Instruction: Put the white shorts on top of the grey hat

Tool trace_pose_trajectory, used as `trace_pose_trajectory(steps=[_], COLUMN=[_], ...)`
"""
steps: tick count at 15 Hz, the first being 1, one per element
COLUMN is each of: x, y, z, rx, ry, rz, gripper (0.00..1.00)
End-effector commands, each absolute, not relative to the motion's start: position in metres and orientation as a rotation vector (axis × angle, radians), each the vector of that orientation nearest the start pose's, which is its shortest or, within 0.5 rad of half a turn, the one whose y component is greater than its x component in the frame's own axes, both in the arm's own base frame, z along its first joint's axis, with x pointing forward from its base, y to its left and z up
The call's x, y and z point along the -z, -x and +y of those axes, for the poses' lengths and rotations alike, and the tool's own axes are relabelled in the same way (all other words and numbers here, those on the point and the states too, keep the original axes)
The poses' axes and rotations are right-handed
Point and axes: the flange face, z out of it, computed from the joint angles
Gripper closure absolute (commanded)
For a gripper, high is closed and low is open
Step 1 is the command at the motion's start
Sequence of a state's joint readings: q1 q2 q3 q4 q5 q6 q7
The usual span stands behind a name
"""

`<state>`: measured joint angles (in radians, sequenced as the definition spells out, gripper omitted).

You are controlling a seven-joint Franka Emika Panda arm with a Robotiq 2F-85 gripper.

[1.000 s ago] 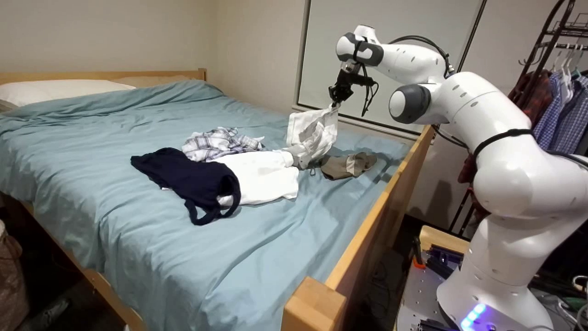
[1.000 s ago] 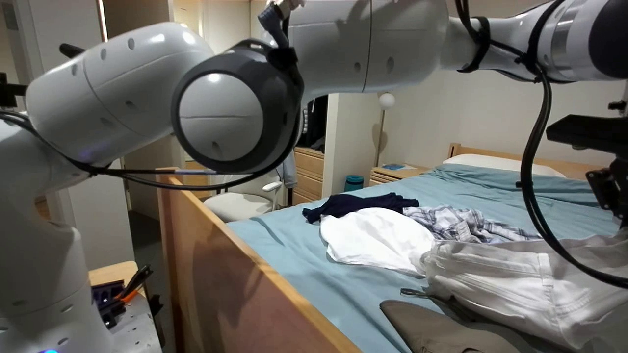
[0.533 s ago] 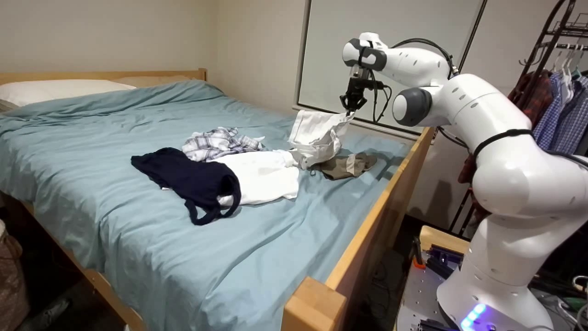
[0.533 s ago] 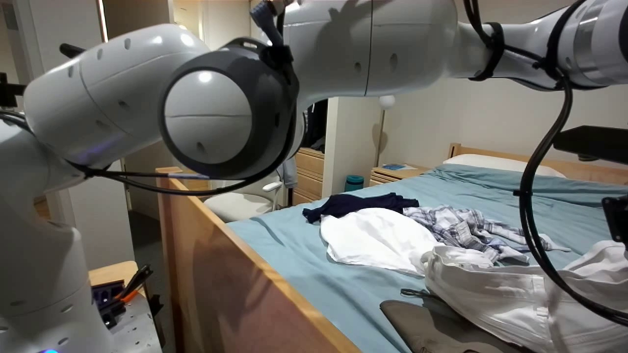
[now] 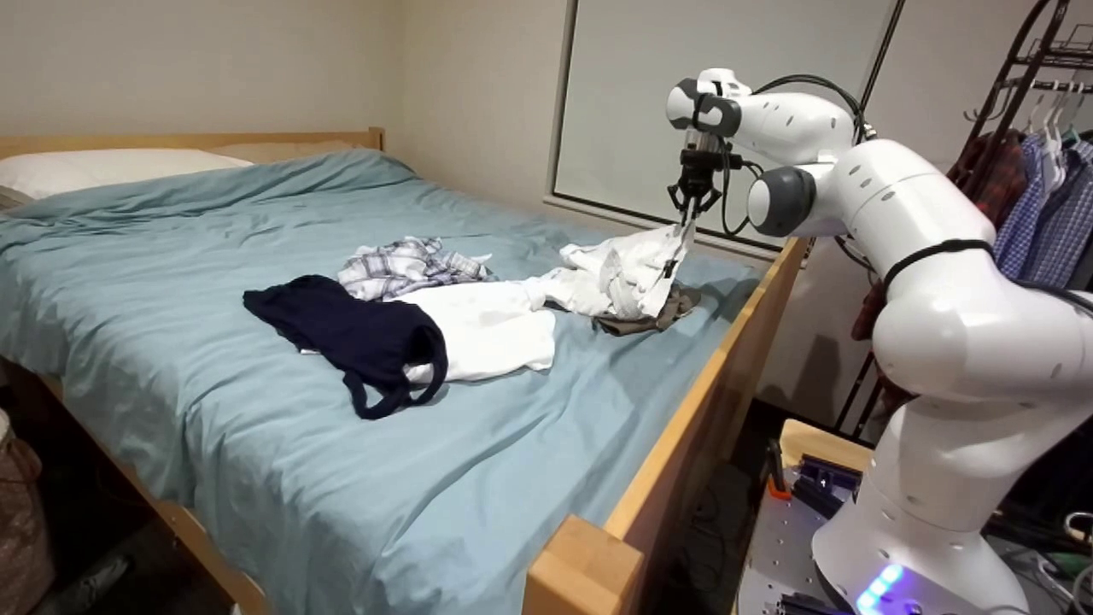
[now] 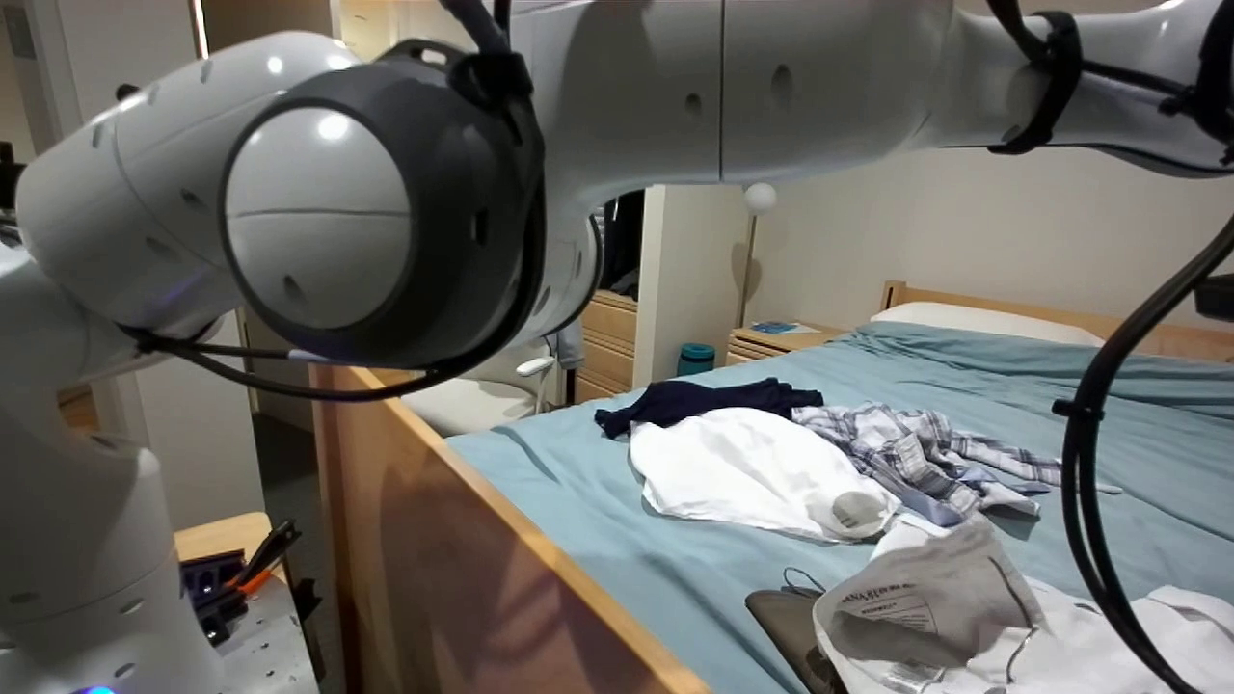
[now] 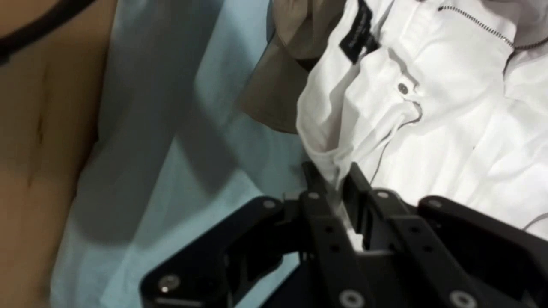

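While gripper (image 5: 686,215), jaws grasping white shorts (image 5: 630,269), sits farther right in exterior view than 0.5 s ago, shorts hide more of hat (image 5: 680,305), right of centre.

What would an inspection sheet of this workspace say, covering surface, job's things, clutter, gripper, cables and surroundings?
Surface: bedspread, wrinkled; stains: nothing seen.
Shorts: bunched over part of the hat, waist edge held up.
Hat: partly covered, some brim showing.
Clutter: navy top overlapping a white garment; plaid shirt alongside.
Gripper: closed on a pinch of the shorts' waist.
Cables: strapped to the arm, with loose loops; snags: nothing seen.
Surroundings: hanging shirts behind the arm; chair and lamp in the background of an exterior view.
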<state>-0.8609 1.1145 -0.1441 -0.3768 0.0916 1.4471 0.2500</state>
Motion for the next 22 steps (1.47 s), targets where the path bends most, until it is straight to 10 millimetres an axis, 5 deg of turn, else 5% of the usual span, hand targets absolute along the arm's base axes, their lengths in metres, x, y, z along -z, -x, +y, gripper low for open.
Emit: trace_pose_trajectory(steps=[1,5,9,15,22], x=[-0.398,-0.419,-0.474,-0.564,-0.61], y=[-0.485,-0.507,-0.557,-0.642,-0.706], z=[-0.603,-0.587,-0.538,-0.389,-0.2], rx=[-0.15,-0.057,0.156,0.32,0.391], ry=[2.591,2.623,2.728,2.895,3.004], rz=[1.803,1.727,1.456,1.008,0.434], gripper=[0.51,0.25,0.0,0.0,0.0])
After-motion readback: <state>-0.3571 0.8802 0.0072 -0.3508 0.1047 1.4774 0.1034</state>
